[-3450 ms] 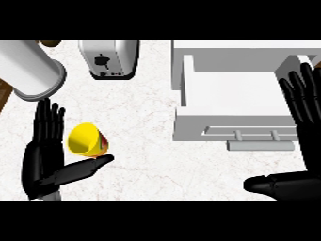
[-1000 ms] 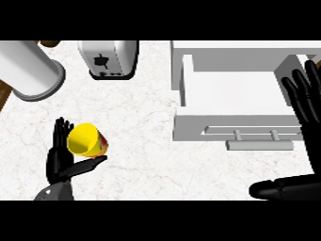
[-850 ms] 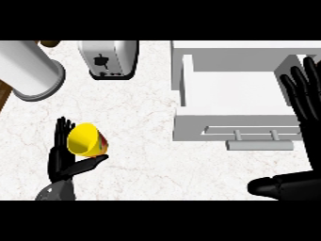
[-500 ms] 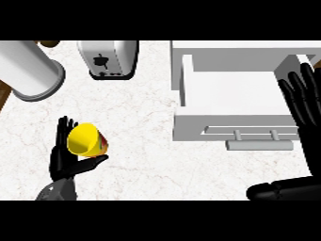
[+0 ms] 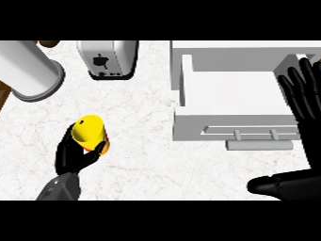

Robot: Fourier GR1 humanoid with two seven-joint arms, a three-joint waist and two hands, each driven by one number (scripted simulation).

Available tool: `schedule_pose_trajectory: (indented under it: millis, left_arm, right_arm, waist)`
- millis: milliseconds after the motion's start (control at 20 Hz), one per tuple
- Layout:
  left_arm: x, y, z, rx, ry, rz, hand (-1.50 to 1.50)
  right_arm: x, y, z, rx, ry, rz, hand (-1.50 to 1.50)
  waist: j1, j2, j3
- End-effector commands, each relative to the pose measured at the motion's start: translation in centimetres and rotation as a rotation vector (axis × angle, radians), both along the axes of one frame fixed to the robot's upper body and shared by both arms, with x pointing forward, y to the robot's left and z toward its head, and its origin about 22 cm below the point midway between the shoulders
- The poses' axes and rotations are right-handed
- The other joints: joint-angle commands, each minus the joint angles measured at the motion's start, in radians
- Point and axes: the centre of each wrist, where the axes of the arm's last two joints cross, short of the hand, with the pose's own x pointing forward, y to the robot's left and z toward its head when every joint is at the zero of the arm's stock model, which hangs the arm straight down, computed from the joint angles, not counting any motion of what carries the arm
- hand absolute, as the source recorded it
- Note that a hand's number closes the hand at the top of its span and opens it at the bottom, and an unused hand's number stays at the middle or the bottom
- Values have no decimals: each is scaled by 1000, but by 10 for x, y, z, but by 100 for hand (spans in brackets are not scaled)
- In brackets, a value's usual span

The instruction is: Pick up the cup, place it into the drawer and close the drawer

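**Left hand wrapped round the cup, drawer standing open**

The left hand point(image 5: 71, 153) shows at the lower left of the head view, with its fingers and thumb curled round the yellow cup point(image 5: 90, 131). The cup sits in that hand, its yellow body rising above the fingers and a strip of orange showing on the thumb side. Whether it rests on the marbled desk point(image 5: 149, 157) or is raised off it cannot be told.

The white drawer point(image 5: 197, 129) lies well to the right of the left hand. It is pulled open, with its handle point(image 5: 260, 135) on the near face.

The right hand point(image 5: 319, 132) is at the right edge, flat and open. Its straight fingers point up along the drawer's right side and its thumb is spread out below.

Beyond the left hand stand a toaster point(image 5: 107, 59) and, further left, a white cylinder point(image 5: 20, 70).
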Motion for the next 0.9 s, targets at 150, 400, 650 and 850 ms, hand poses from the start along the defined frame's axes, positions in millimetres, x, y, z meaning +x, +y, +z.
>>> schedule_pose_trajectory:
  millis: [150, 400, 650, 850]
  left_arm:
    - [6, -3, -3, 45, -102, 27, 150]
    - [0, 5, -3, 70, -143, 44, 150]
    - [18, 8, 14, 92, -196, 16, 150]
    - [32, 15, 37, 63, -250, -29, 150]
  right_arm:
    - [-8, -7, -5, -11, -7, 0, -150]
    - [-8, -8, -11, -8, -7, 3, -150]
    - [-10, 6, -8, 6, -9, 8, -150]
    - [7, 2, 7, -22, -4, -1, -150]
  waist:
    - [-7, 2, -1]
    - [-2, 1, 0]
    - [0, 0, 0]
    - [9, -1, 0]
